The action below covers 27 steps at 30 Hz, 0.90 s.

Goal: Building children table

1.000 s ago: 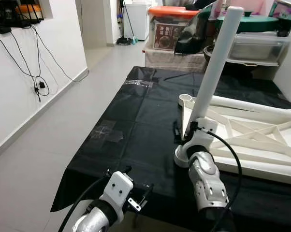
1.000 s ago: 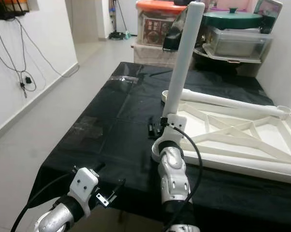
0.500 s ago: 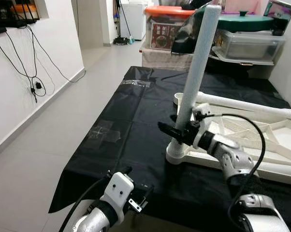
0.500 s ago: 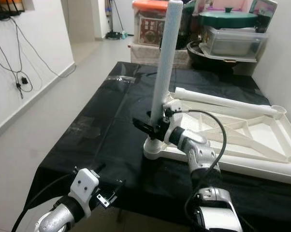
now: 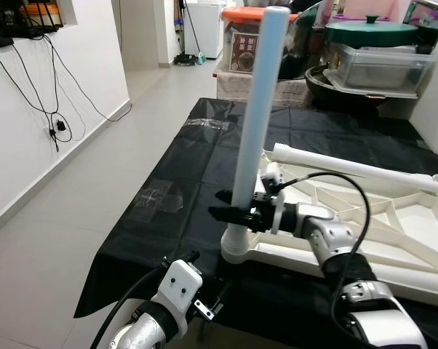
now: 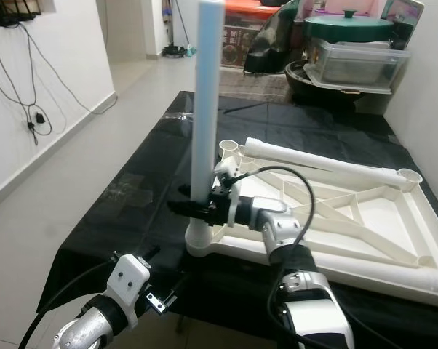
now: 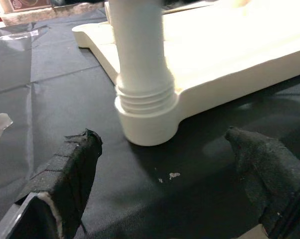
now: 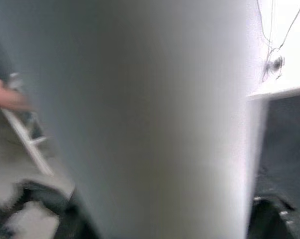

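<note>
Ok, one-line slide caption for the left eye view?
Right gripper grips the upright white leg seated in the upturned tabletop's corner socket.

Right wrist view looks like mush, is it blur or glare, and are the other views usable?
Right wrist view: blur, the table leg sits too close to focus. Left wrist view: sharp on the leg's socket, tabletop overexposed. Eye views: clear, right end effector at the leg.
</note>
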Available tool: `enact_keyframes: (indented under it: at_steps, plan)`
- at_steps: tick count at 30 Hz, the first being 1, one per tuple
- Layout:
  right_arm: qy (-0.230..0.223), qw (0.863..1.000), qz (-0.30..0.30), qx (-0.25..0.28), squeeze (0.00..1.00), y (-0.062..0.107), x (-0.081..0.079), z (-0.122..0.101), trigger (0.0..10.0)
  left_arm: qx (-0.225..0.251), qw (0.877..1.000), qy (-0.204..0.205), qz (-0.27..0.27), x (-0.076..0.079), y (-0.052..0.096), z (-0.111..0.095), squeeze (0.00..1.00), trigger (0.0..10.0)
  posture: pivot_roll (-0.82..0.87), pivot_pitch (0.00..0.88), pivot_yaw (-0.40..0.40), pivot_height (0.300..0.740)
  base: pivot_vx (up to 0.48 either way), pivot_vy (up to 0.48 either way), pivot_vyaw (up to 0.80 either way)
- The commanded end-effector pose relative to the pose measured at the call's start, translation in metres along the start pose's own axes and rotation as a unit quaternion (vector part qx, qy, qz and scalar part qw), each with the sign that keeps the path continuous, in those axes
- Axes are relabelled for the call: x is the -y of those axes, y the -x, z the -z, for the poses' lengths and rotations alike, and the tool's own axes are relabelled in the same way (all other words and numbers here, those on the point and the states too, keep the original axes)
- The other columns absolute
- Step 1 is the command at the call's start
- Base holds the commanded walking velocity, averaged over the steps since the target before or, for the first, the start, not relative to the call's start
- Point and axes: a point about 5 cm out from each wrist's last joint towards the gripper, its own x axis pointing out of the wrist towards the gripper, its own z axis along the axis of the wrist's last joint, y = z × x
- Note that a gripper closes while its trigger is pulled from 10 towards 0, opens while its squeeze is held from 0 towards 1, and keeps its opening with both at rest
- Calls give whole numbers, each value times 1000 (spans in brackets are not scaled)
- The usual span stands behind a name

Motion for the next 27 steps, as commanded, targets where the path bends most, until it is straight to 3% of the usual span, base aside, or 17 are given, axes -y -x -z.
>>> enact_keyframes:
  at_steps: [1,5,7,8,10,11,12,14,15,16,17,18,22,23,24,25,27]
  plan:
    - [3,998,65,-5,0,-7,5,5,0,-4,1000,0,3,2,1,2,0,10000,179,0,-63,740,0,0,0]
    - [9,996,90,-2,0,-6,7,6,0,-4,1000,0,3,2,1,2,0,10000,179,0,-63,740,0,0,0]
    - [7,960,278,25,0,9,23,7,0,-4,1000,1,2,1,2,2,0,10000,162,0,-54,740,0,0,0]
    - [7,960,278,25,0,9,23,7,0,-4,1000,1,2,1,2,2,0,10000,162,0,-54,740,0,0,0]
    - [11,885,463,39,0,34,33,9,0,-4,1000,1,3,1,2,2,0,10000,155,0,-48,740,0,0,0]
    - [11,885,463,39,0,34,33,9,0,-4,1000,1,3,1,2,2,0,10000,155,0,-48,740,0,0,0]
    - [13,842,537,46,0,47,34,10,0,-5,1000,1,4,1,2,2,0,10000,151,0,-46,740,0,0,0]
    - [13,806,590,51,0,58,32,10,0,-5,1000,1,5,1,2,3,0,10000,151,0,-46,740,0,0,0]
    - [13,806,590,51,0,58,32,10,0,-5,1000,1,5,1,2,3,0,10000,151,0,-46,740,0,0,0]
    - [1,765,641,61,0,69,27,12,0,-5,1000,1,6,1,2,3,0,10000,152,0,-47,740,0,0,0]
    - [1,765,641,61,0,69,27,12,0,-5,1000,1,6,1,2,3,0,10000,152,0,-47,740,0,0,0]
    - [-18,730,680,69,0,73,17,18,0,-5,1000,1,6,1,1,3,0,10000,159,0,-48,740,0,0,0]
    - [-40,718,691,74,0,70,9,25,0,-5,1000,1,5,1,1,2,0,10000,156,0,-48,740,0,0,0]
    - [-57,733,673,85,0,57,2,28,3765,-5,1000,2,5,1,1,2,0,10000,155,0,-49,740,0,0,0]
    - [-57,733,673,85,0,57,2,28,3765,-5,1000,2,5,1,1,2,0,10000,155,0,-49,740,0,0,0]
    - [-59,758,642,98,1000,46,-2,29,10000,-5,1000,2,4,1,1,2,0,10000,154,0,-48,740,0,0,0]
    - [-57,776,619,109,1000,37,-5,28,10000,-5,1000,2,4,1,1,2,0,10000,154,0,-48,740,0,0,0]
